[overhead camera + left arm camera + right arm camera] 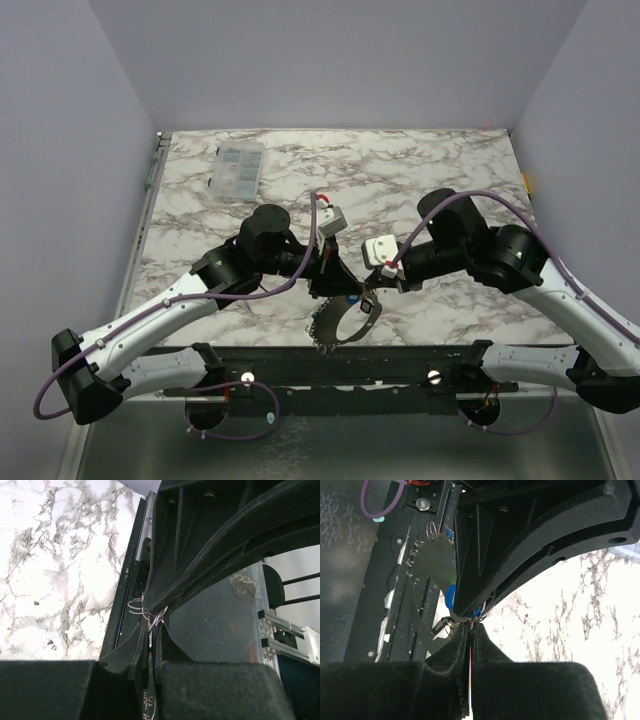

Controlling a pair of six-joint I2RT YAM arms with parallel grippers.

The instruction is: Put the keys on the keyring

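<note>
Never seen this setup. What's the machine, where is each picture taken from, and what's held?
Two robot arms are bolted at a marble table's near edge. The wide picture looks down from above; the other two come from cameras on the wrists. The left gripper and right gripper meet at the front, both pinched shut. The left one appears to pinch the thin wire of the keyring, a large grey ring hanging between them. A blue key sits at the right gripper's tips; whether it is gripped is unclear. A clear compartment box lies back left.
</note>
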